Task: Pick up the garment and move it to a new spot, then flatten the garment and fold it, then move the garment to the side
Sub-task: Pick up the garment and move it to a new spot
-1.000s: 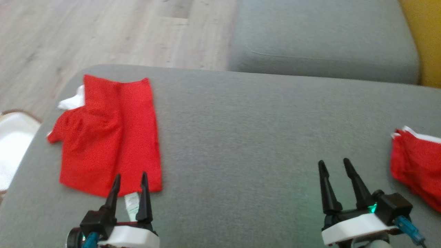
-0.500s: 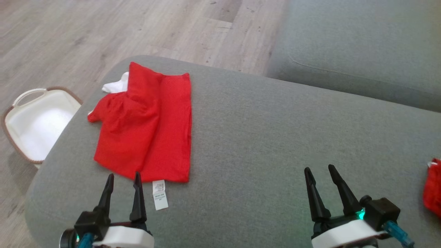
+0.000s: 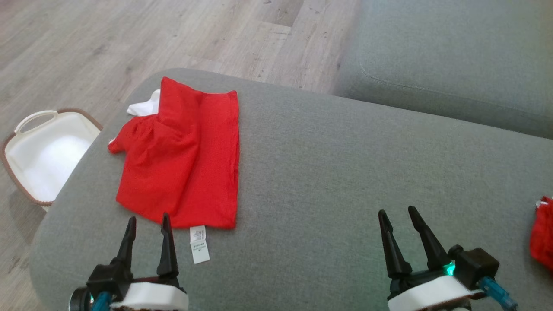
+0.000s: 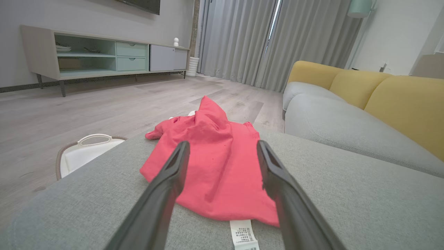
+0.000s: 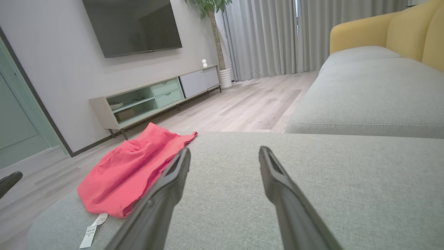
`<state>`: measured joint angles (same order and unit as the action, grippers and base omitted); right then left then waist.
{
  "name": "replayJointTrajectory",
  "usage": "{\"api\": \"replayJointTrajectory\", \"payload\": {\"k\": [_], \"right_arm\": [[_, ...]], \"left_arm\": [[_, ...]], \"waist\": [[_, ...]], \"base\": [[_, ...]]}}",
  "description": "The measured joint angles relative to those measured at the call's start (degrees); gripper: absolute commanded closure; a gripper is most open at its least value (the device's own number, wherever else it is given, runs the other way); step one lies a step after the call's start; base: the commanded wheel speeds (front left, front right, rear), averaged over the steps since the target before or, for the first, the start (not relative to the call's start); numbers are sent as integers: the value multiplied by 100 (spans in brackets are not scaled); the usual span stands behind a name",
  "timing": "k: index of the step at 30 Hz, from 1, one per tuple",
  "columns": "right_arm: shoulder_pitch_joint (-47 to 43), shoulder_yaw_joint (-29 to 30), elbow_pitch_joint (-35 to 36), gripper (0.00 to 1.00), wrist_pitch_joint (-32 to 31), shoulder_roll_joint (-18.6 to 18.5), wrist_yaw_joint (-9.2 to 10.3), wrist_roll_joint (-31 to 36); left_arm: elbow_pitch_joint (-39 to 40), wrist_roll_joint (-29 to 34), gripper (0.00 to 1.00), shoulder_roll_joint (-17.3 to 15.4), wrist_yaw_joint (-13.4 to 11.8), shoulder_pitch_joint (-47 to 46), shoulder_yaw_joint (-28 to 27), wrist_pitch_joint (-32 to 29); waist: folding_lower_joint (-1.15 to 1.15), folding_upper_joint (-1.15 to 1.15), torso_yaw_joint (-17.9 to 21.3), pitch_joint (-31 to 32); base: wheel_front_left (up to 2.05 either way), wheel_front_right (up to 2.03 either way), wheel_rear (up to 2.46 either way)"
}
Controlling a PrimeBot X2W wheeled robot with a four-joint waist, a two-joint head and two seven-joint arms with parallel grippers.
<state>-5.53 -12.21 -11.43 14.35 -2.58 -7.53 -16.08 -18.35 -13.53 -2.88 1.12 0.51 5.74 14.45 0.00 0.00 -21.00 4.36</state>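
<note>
Red garment (image 3: 181, 155) is laid roughly folded on left part of grey cushion (image 3: 345, 172). White label (image 3: 199, 244) is seen at its near edge. Left gripper (image 3: 148, 218) is held at that edge, fingers spread, nothing gripped. Right gripper (image 3: 396, 211) is held over bare cushion, likewise spread. White basket (image 3: 43, 155) is placed on wooden floor (image 3: 129, 39). Second red cloth (image 3: 542, 231) is cut off by right border.

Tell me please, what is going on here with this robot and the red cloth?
A two-armed robot is handling a red garment, which lies folded at the left end of a grey cushion, its white tag pointing toward the robot. Nothing is held: the left gripper hovers just short of the garment's near edge and the right gripper over bare cushion, both with jaws open.
</note>
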Motion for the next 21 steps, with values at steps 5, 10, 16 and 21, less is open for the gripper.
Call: {"api": "replayJointTrajectory", "payload": {"k": [5,10,16,21], "right_arm": [[3,5,71,0,0,0,0,1],[19,157,241,0,0,0,0,81],[308,511,572,0,1,0,0,360],[640,786,790,0,2,-2,0,588]], "left_arm": [[24,-1,0,-2,12,-2,-89,0],[74,10,0,-81,51,-55,-312,0],[56,54,0,-568,199,-1027,-580,-1],[-417,116,0,-1105,396,-2091,-578,-375]], "waist": [[0,0,100,-72],[0,0,232,-268],[2,0,407,-781],[2,0,587,-1252]], "base": [[0,0,0],[0,0,0],[0,0,0],[0,0,0]]}}
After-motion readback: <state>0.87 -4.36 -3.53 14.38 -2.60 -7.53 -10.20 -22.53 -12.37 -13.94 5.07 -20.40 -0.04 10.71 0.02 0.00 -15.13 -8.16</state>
